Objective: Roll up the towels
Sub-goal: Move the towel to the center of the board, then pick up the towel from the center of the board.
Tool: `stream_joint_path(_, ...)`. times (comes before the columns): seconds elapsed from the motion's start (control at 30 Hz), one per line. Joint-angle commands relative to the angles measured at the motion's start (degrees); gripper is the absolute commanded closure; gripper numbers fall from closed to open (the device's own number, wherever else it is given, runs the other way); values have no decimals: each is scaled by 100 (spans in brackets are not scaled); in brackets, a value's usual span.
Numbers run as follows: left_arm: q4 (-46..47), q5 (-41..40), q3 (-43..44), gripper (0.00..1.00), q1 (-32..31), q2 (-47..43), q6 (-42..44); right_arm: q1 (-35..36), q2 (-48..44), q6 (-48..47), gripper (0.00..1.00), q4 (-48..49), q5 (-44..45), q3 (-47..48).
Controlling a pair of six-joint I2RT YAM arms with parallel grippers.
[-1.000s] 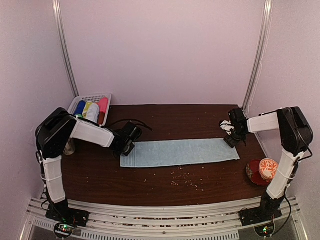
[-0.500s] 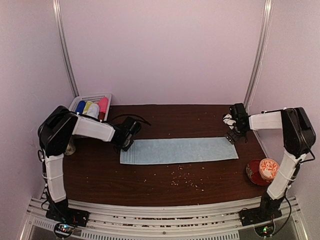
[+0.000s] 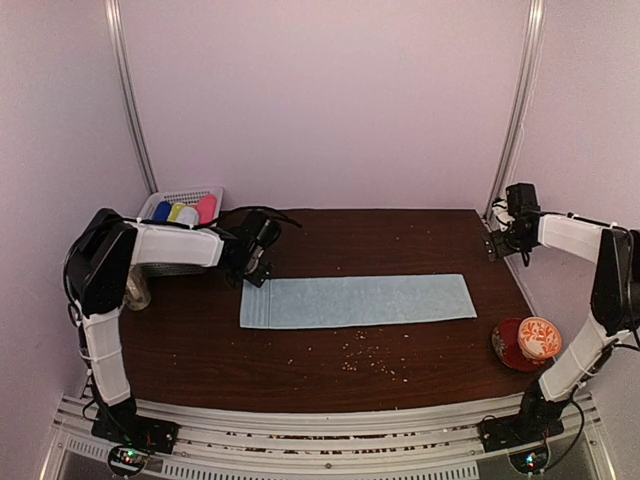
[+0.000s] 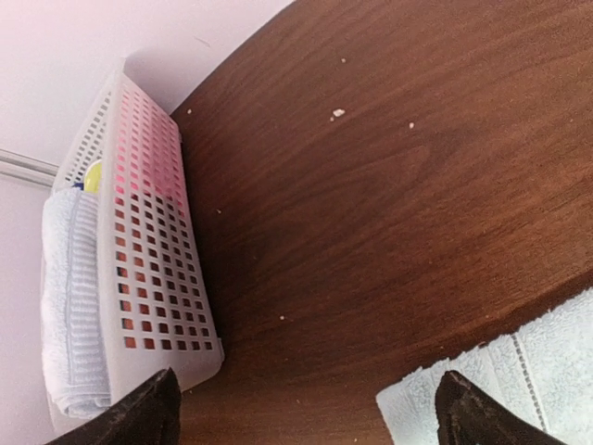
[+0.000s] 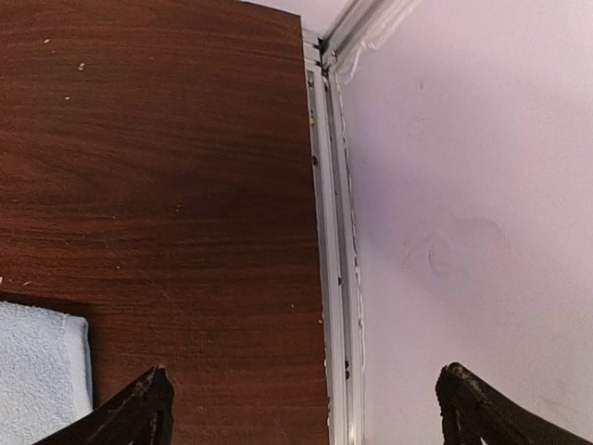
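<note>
One pale light-blue towel (image 3: 355,300) lies flat as a long strip across the middle of the dark wooden table. My left gripper (image 3: 254,274) hovers just beyond the towel's far left corner, open and empty. The left wrist view shows that towel corner (image 4: 519,371) beside the right fingertip, with the left gripper (image 4: 306,417) spread wide over bare wood. My right gripper (image 3: 498,240) is off the towel at the table's back right edge, open. Under the right gripper (image 5: 310,413) lie wood and the metal edge rail, and the towel's corner (image 5: 42,371) shows at lower left.
A white perforated basket (image 3: 190,194) with coloured rolls sits at the back left, close to the left gripper, its wall (image 4: 148,232) filling the left wrist view's left side. A red bowl with a cup (image 3: 528,340) stands front right. Crumbs (image 3: 370,360) lie below the towel.
Both grippers opened wide and drew off the towel's ends. The left moved back toward the basket and the right moved to the back right corner. The towel now lies straighter.
</note>
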Motion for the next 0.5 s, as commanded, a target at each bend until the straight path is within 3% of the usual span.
stream_joint_path(0.0,79,65,-291,2,-90,-730,-189,-206,-676,581,0,-67,-618,-263)
stream_joint_path(0.1,182,87,-620,2,-205,-1116,-339,-238,-932,761,0,-322,-729,-236)
stream_joint_path(0.23,354,202,-1091,2,-395,-1553,-507,-380,-755,973,0,-971,-2566,-259)
stream_joint_path(0.37,385,118,-1420,2,-665,-1808,-621,-478,-369,1105,0,-1117,-3252,-477)
stream_joint_path(0.47,383,41,-1608,2,-825,-1930,-696,-685,-36,1132,6,-1214,-3766,-562)
